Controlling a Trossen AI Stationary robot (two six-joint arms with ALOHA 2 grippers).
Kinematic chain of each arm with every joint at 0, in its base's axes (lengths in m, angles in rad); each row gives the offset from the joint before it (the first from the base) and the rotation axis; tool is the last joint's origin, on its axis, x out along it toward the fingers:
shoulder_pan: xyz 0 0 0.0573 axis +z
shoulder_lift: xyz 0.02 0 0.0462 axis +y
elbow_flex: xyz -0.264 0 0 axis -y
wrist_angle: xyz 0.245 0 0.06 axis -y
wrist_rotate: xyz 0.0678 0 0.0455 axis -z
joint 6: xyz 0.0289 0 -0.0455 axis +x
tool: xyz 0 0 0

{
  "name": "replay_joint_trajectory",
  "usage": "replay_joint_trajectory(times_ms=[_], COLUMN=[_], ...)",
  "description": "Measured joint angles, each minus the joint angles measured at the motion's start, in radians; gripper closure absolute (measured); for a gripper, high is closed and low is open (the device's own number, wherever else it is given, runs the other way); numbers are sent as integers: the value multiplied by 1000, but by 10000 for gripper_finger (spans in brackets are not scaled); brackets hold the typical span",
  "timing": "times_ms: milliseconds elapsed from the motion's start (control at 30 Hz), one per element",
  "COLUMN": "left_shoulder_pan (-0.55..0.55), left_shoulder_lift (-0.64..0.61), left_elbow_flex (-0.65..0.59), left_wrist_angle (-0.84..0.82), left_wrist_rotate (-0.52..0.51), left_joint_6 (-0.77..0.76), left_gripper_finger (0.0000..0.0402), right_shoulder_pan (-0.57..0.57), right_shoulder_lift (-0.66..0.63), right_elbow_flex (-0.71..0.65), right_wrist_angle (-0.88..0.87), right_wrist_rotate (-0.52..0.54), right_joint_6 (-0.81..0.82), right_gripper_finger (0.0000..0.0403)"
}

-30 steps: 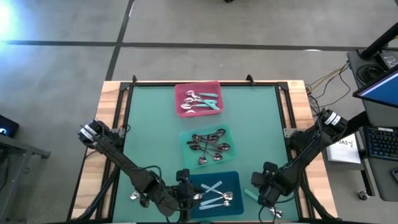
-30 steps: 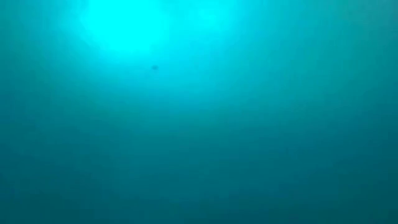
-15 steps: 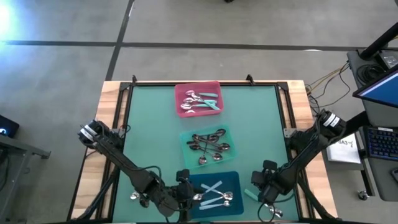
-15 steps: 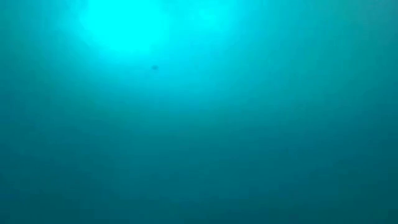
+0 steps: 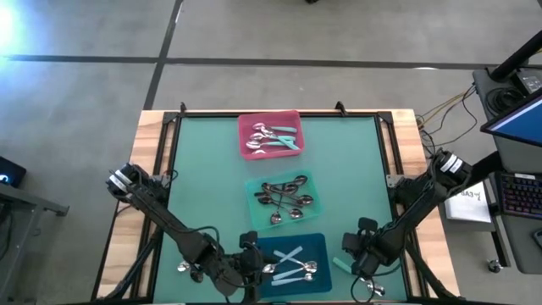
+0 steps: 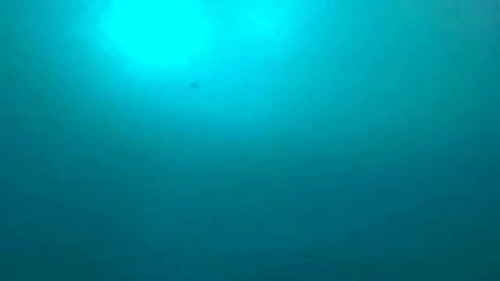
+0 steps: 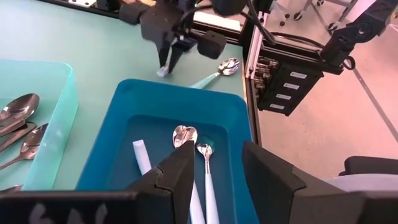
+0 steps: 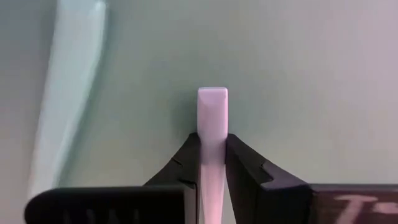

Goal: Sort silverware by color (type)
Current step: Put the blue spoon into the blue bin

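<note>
— Where is the right arm?
— It reaches in from the table's right edge, elbow bent, wrist turned down at the near right corner. The right gripper (image 5: 354,264) sits low there, its two dark fingers (image 8: 241,167) pressed in on a pale spoon handle (image 8: 212,134) that stands out between them.

— And the left arm?
— It stretches from the left edge along the near side, forearm low. The left gripper (image 5: 254,263) hangs at the near middle, its fingers (image 7: 264,177) apart with nothing between them.
</note>
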Motion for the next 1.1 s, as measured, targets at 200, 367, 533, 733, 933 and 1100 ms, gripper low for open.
replay_joint_trajectory(times_ms=[200, 367, 533, 733, 933, 1100], left_shoulder_pan=[-7, -19, -38, -66, -80, -88], left_shoulder_lift=[-2, -2, -4, -4, -4, -5], left_elbow_flex=[0, 0, 0, 0, 0, 0], left_wrist_angle=[-3, -31, -92, -199, -239, -295], left_wrist_rotate=[1, 48, 146, 162, 165, 229], left_joint_6=[-14, -15, -60, -146, -197, -320], left_gripper_finger=[283, 283, 283, 283, 283, 283], right_shoulder_pan=[0, 0, -4, -34, -73, -95], right_shoulder_lift=[-33, -33, -34, 10, 95, 120], right_elbow_flex=[108, 242, 354, 344, 348, 354], right_wrist_angle=[-13, -8, 60, 348, 501, 500], right_wrist_rotate=[156, 358, 515, 533, 500, 480], right_joint_6=[-76, -229, -395, -584, -692, -655], right_gripper_finger=[368, 368, 368, 368, 368, 319])
